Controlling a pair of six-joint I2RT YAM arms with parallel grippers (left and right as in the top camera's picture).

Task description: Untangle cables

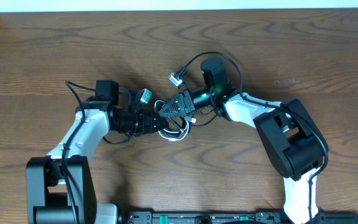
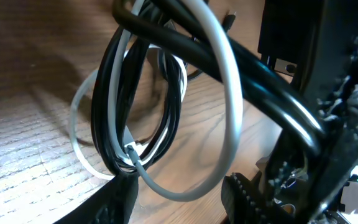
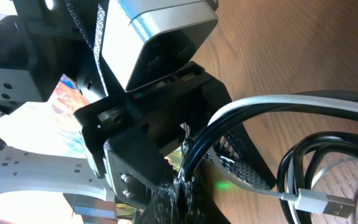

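Those cables (image 1: 178,129) look light, floppy and kinda slick, bunched mid-counter (image 1: 303,56) between both arms. Your right gripper (image 1: 182,107) is clamped on the strands up top. The left gripper (image 2: 179,196) sits apart around the hanging loop. I'd pinch one cord near a plug end.

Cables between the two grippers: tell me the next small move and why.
Probably close the left gripper on the cables hanging between its fingers. The right gripper looks shut on the same bundle, while the left fingers stand apart around the looped black cords and the white cord. With both sides gripped, the arms could begin drawing the loops apart.
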